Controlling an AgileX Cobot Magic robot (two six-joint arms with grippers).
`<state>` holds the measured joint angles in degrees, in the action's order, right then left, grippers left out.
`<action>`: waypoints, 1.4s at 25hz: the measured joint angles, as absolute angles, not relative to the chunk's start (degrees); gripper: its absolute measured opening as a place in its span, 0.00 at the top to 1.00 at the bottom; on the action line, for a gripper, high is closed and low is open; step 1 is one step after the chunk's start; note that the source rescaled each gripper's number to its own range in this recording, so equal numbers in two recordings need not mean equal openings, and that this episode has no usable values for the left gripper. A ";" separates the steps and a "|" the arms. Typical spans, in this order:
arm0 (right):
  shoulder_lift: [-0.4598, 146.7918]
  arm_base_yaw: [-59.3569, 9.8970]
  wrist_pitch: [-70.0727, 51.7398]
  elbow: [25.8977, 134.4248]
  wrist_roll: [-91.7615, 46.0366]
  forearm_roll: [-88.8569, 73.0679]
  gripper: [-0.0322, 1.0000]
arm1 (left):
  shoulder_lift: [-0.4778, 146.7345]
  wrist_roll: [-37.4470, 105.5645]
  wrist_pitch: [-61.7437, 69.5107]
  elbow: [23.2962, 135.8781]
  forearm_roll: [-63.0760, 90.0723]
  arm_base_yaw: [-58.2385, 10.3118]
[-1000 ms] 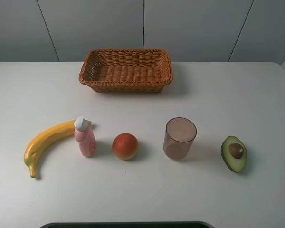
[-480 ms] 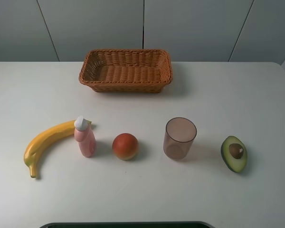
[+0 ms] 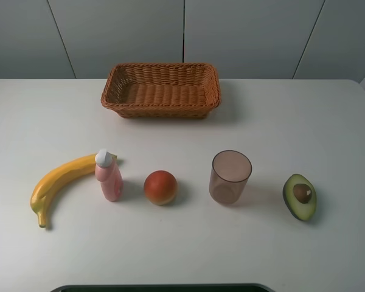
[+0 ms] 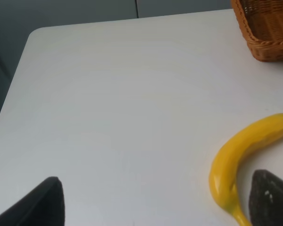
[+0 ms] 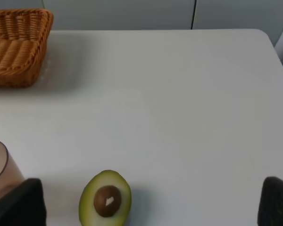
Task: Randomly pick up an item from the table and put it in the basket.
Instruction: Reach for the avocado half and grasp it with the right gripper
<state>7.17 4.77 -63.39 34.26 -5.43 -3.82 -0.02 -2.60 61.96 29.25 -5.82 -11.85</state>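
Note:
The halved avocado (image 3: 300, 196) lies cut side up on the white table (image 3: 292, 121) at the front right, its brown pit showing. It also shows in the right wrist view (image 5: 105, 198). The brown wicker basket (image 3: 161, 90) stands empty at the back centre; its corner shows in the right wrist view (image 5: 16, 47) and the left wrist view (image 4: 266, 28). My right gripper (image 5: 148, 212) is open and empty, above the table short of the avocado. My left gripper (image 4: 155, 207) is open and empty near the banana. Neither gripper shows in the exterior view.
A yellow banana (image 3: 58, 182), a pink bottle (image 3: 109, 176), a red-orange round fruit (image 3: 160, 187) and a translucent brownish cup (image 3: 230, 177) stand in a row left of the avocado. A dark edge (image 3: 161, 288) runs along the table's front.

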 joint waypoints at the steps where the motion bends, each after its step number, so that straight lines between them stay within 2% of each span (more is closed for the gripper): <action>1: 10.40 4.77 -63.39 35.80 -6.08 -3.82 0.09 | -0.02 -2.60 61.96 29.25 -5.82 -11.85; 9: 40.13 4.77 -64.49 51.11 -9.92 -4.02 0.10 | -0.02 -2.60 61.96 29.25 -5.82 -11.85; 16: 62.29 4.77 -63.54 52.46 -10.28 -5.32 0.10 | -0.02 -2.60 61.96 29.25 -5.82 -11.85; 23: 72.86 4.37 -54.74 45.74 -10.52 -7.04 0.10 | -0.02 -2.60 61.96 29.25 -5.82 -11.85; 29: 74.55 -2.69 -43.11 36.50 -10.12 -7.04 0.10 | -0.02 -2.60 61.96 29.25 -5.82 -11.85; 35: 80.38 -4.28 -35.66 32.79 -9.26 -7.07 0.10 | -0.02 -2.60 61.96 29.25 -5.82 -11.85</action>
<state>80.38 -4.28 -35.66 32.79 -9.26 -7.07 -0.02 -2.60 61.96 29.25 -5.82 -11.85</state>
